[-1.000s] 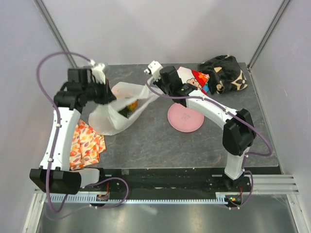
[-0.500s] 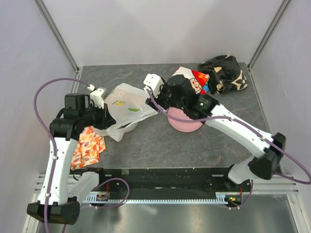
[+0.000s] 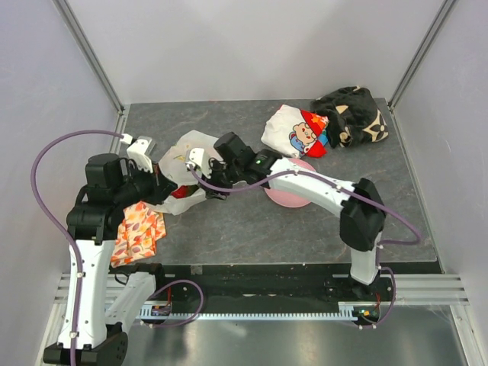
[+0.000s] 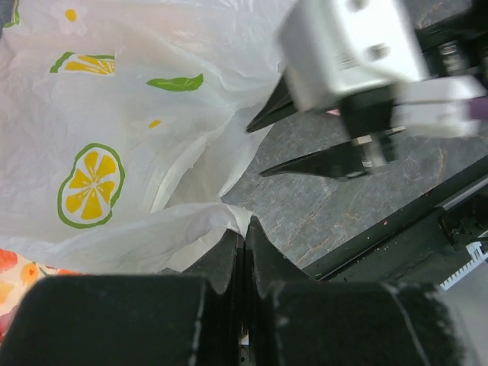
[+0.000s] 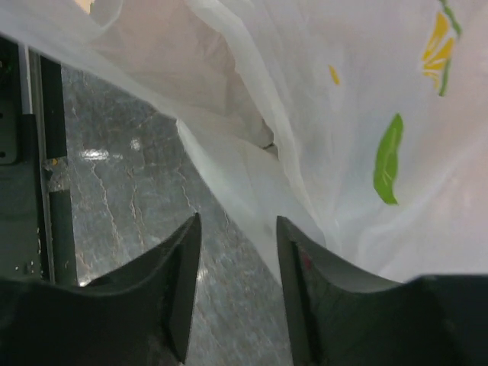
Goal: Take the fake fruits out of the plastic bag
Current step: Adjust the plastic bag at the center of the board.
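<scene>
The plastic bag [image 3: 183, 155], thin white with lemon and leaf prints, hangs from my left gripper over the table's left middle. A shiny red fruit [image 3: 181, 192] shows at its near edge; the other fruits are hidden. My left gripper [image 3: 158, 191] is shut on a fold of the bag's edge [image 4: 229, 215], seen between the closed jaws of the left gripper [image 4: 242, 229]. My right gripper [image 3: 204, 185] is open at the bag's right side. In the right wrist view its open gripper [image 5: 236, 229] has the bag's edge [image 5: 252, 206] just ahead of the fingertips, over bare table. It also shows in the left wrist view [image 4: 278, 141].
A pink plate [image 3: 293, 197] lies right of the bag, partly under the right arm. A white cloth with a cartoon bear [image 3: 296, 131] and a black patterned cloth [image 3: 352, 114] lie at the back right. An orange patterned cloth [image 3: 136, 232] lies at the front left.
The bag, held up between both grippers a second ago, now hangs from the left gripper alone. The right gripper has moved left and nearer to me, beside the bag. The red fruit now shows.
</scene>
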### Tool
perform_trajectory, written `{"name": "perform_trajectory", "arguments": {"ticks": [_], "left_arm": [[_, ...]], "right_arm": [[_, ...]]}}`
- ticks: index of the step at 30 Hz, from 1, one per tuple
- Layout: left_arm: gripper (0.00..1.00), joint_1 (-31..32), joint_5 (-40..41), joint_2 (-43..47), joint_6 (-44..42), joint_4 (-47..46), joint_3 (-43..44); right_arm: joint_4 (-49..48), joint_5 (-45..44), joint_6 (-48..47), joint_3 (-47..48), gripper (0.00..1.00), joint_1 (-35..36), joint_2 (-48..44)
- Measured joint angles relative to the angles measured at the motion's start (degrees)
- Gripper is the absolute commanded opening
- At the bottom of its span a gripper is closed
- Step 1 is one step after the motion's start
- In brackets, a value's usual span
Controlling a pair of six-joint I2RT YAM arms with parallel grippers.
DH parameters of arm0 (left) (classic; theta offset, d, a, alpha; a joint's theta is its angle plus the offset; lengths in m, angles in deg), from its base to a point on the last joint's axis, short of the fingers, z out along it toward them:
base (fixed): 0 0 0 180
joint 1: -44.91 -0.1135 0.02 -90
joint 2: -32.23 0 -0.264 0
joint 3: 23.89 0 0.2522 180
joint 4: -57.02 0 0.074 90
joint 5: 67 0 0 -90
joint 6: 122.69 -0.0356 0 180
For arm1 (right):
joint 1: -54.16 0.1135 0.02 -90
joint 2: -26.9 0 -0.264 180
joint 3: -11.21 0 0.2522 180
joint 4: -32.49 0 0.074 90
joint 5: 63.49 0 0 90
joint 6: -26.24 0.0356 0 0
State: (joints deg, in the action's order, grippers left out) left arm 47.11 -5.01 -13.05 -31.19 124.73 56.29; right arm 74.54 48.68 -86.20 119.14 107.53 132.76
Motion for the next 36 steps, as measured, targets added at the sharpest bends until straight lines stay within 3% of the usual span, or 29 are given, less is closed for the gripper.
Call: {"name": "perform_trajectory", "arguments": {"ticks": [3, 9, 16, 20, 24, 28, 36], "left_arm": [[0.02, 0.0, 0.0, -0.3, 0.0, 0.4, 0.6], [0.02, 0.0, 1.7, 0.4, -0.8, 3.3, 1.4], [0.02, 0.0, 6.9, 3.2, -8.8, 11.0, 5.0], [0.02, 0.0, 10.3, 7.0, -12.9, 14.6, 5.6], [0.01, 0.0, 11.8, 8.1, -14.1, 16.3, 5.5], [0.02, 0.0, 12.9, 8.0, -14.5, 16.2, 4.2], [0.02, 0.0, 12.7, 0.7, -14.7, 9.7, 1.4]], "right_arm": [[-0.6, 1.0, 2.3, 3.3, 0.43, 0.6, 5.1], [-2.2, 2.4, 6.3, 6.6, 0.45, 2.0, 7.0], [-4.3, 5.6, 9.8, 9.3, 0.46, 2.7, 7.3], [-4.7, 4.7, 10.2, 9.9, 0.6, 2.7, 9.0], [-6.3, -2.5, 9.5, 11.6, 0.63, 3.0, 14.1], [-8.1, -15.2, 8.2, 13.0, 0.45, 3.4, 19.1], [-15.5, -37.0, 3.0, 17.7, 0.47, 1.3, 23.0]]}}
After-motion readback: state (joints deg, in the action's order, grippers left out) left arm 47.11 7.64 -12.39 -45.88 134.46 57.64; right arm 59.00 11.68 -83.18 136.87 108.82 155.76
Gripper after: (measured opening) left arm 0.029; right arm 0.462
